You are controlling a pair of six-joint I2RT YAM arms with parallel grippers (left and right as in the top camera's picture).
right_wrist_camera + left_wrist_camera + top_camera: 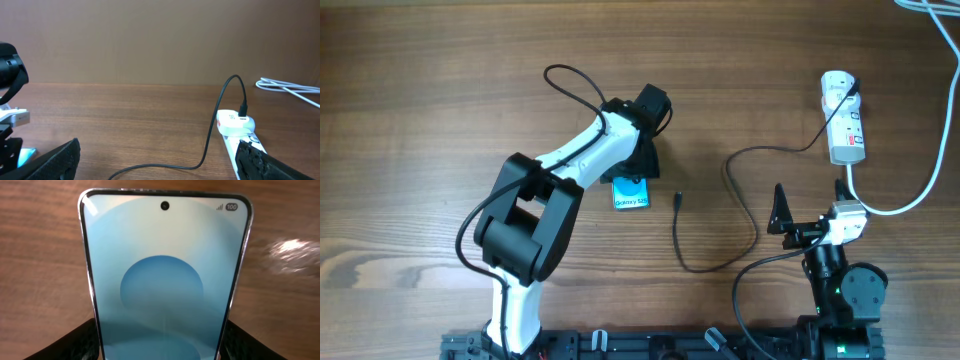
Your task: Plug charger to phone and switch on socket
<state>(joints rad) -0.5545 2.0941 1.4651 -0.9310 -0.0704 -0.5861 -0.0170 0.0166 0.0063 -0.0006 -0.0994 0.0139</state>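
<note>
Phone (160,280) lies pinched at its edges by the left gripper (161,330), the charger (678,200) tip just right of it, the right gripper (157,147) spread farther right.

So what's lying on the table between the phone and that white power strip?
Only the thin black charger cable loops there, its free plug tip near the phone. The overhead view shows it.
</note>
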